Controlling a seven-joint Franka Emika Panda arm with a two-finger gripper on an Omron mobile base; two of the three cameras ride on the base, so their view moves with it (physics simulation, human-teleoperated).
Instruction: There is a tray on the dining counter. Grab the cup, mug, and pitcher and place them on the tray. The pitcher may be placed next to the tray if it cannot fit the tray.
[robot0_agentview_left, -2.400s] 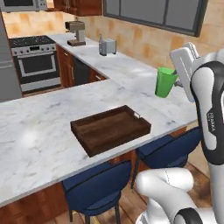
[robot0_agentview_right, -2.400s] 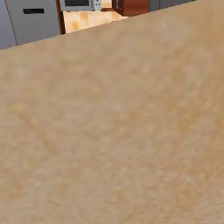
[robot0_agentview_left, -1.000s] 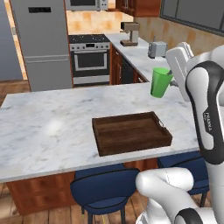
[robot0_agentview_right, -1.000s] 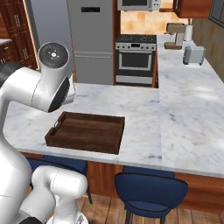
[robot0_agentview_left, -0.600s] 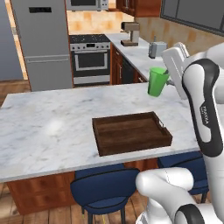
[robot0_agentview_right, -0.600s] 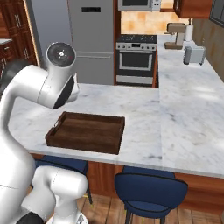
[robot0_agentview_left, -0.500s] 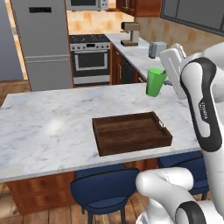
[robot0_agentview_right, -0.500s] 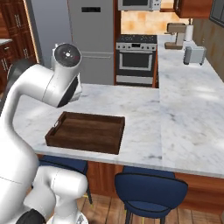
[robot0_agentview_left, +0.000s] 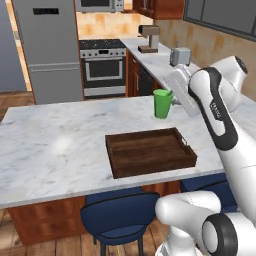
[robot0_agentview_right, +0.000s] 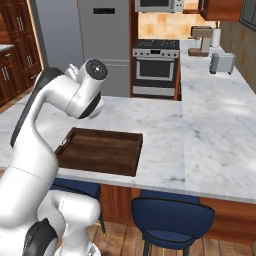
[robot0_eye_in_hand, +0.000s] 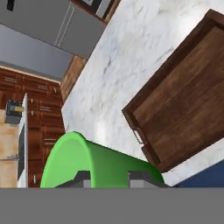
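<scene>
A long white-grey marble worktop (robot0_agentview_left: 55, 145) over reddish wood carries the dark wooden tray (robot0_agentview_left: 150, 151), with blue stools (robot0_agentview_left: 119, 215) tucked below; a steel fridge (robot0_agentview_left: 47, 47) and oven (robot0_agentview_left: 104, 72) stand behind. The hand (robot0_agentview_left: 175, 98) is clenched on the green cup (robot0_agentview_left: 161, 103), held upright in the air beyond the tray's far right corner. Compared with half a second ago, the cup sits lower and nearer the tray.
</scene>
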